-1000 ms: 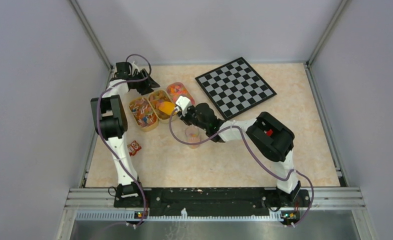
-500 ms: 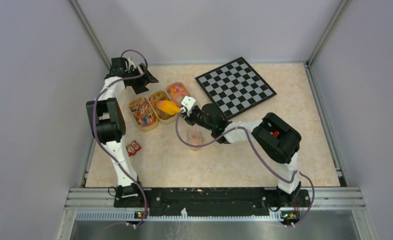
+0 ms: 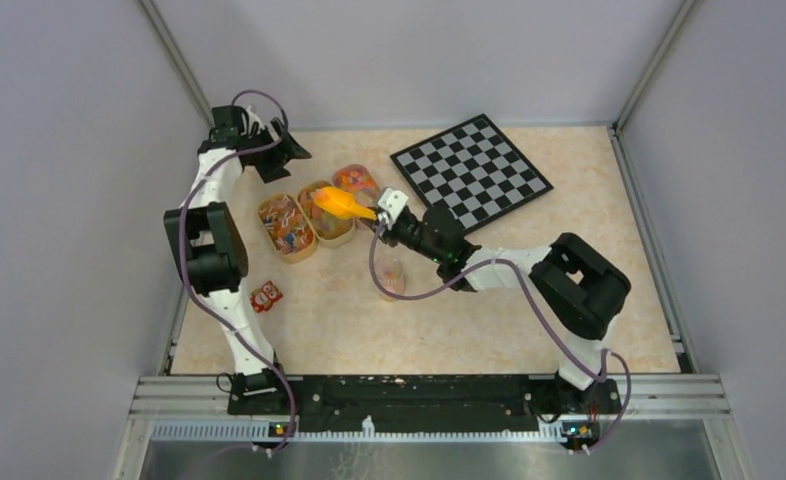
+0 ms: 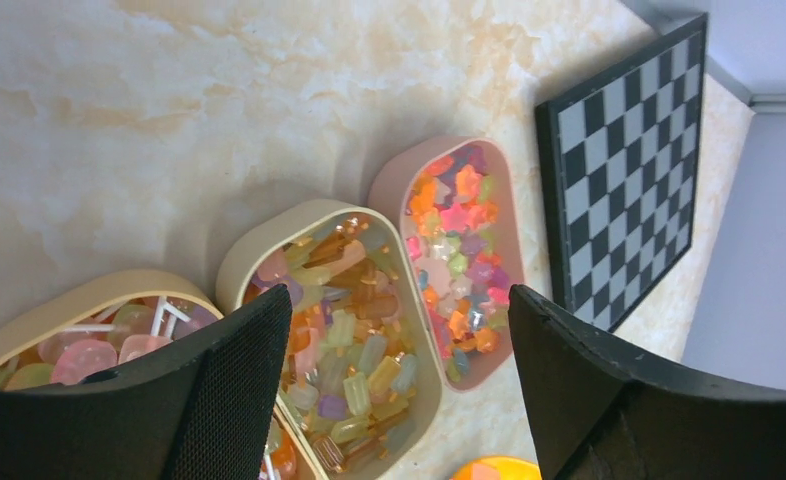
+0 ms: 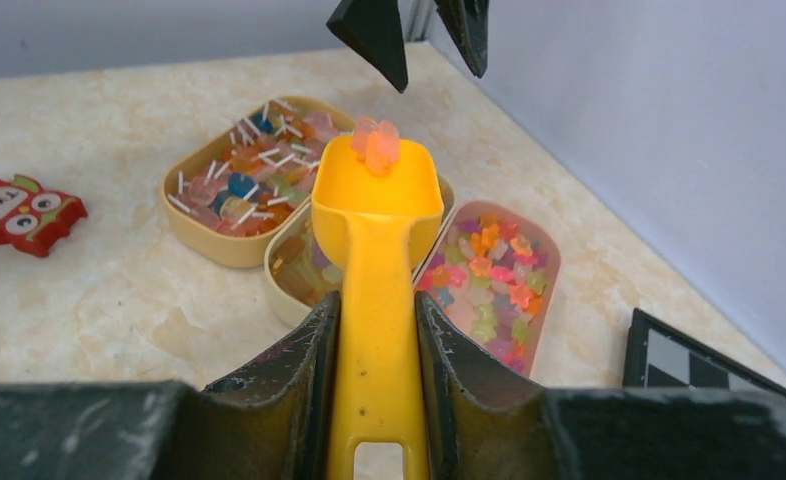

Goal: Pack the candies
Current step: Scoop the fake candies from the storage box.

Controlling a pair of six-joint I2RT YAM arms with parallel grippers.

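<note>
Candies (image 5: 376, 142): a small pink-orange cluster sits at the far lip of the scoop (image 5: 374, 210), raised above the trays; many more lie loose in three oval trays on the table (image 3: 469, 310).
Left tray (image 5: 199, 245): tan rim, pastel pink, blue and orange sweets mixed with short white sticks.
Middle tray (image 4: 269, 225): pale yellow, amber and lilac oblong pieces, heaped close (the scoop bowl hangs over its far part).
Right tray (image 5: 549, 290): pinkish rim, tiny star-like sweets in orange, pink, red and green.
Tray layout: the three stand side by side, rims touching or nearly so, at the far left of the table.
Right gripper (image 5: 376, 320): clamped narrowly on the yellow-orange scoop's handle, one finger on each side, bowl pointing away to the left.
Left gripper (image 4: 399, 300): jaws spread wide and holding nothing, hanging above the trays at the far-left corner.
Clear cup (image 3: 391, 275): upright on the table just near of the right gripper, partly behind a cable; its contents cannot be made out.
Writing: a red packet (image 5: 19, 212) with a cartoon face lies flat, near and left of the trays; its white letters seem to read "TWO" (small, not certain).
Chessboard (image 3: 471, 172): grey and black, flat at the far right of the trays, no print visible.
</note>
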